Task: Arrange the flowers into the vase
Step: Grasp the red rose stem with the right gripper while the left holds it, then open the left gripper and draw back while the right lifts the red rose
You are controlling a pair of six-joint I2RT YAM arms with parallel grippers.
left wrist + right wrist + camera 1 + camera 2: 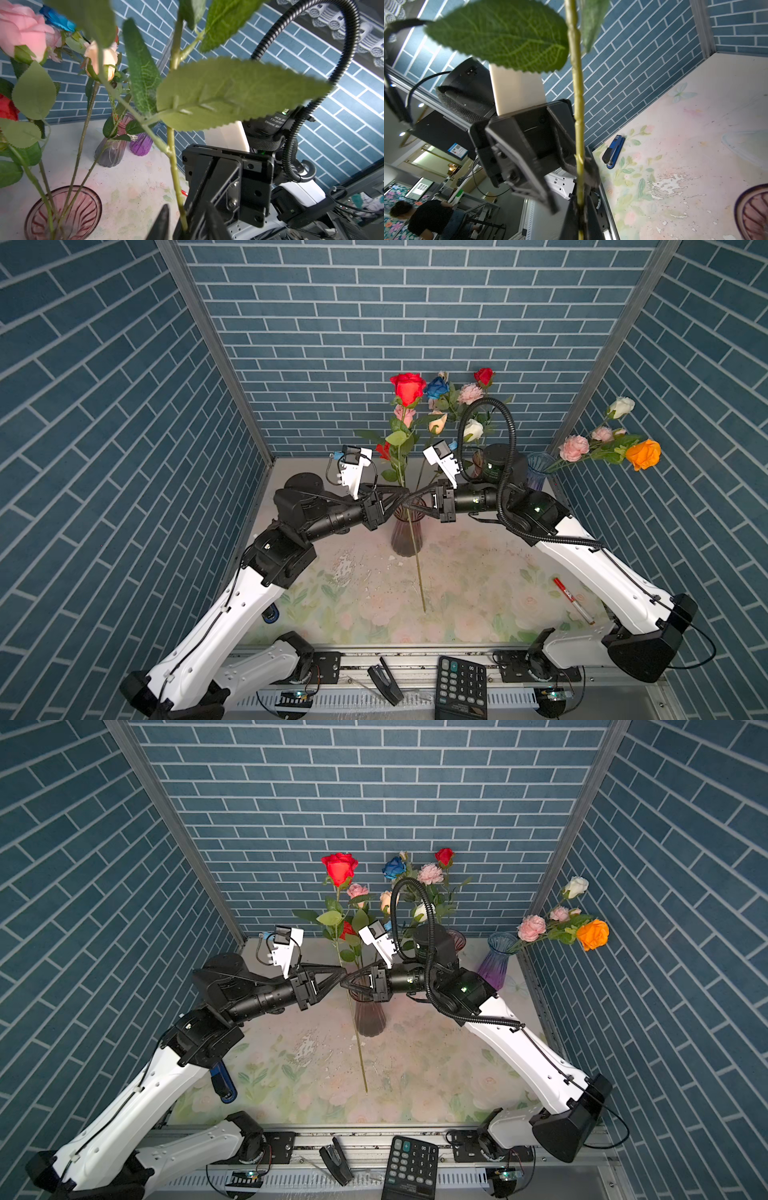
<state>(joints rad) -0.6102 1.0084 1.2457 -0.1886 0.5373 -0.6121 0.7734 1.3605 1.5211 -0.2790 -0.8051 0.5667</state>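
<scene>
The red rose point(408, 388) stands at centre frame, stem near vertical, its tip hanging outside the pink vase point(406, 537) just below my right gripper point(415, 499), which is clamped on it, my left gripper point(402, 492) parted alongside.

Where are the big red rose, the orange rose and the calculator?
big red rose point(408, 387): in a top view, on the petals of its bloom.
orange rose point(643, 454): in a top view, on the middle of its bloom.
calculator point(461, 686): in a top view, on its keypad.
</scene>
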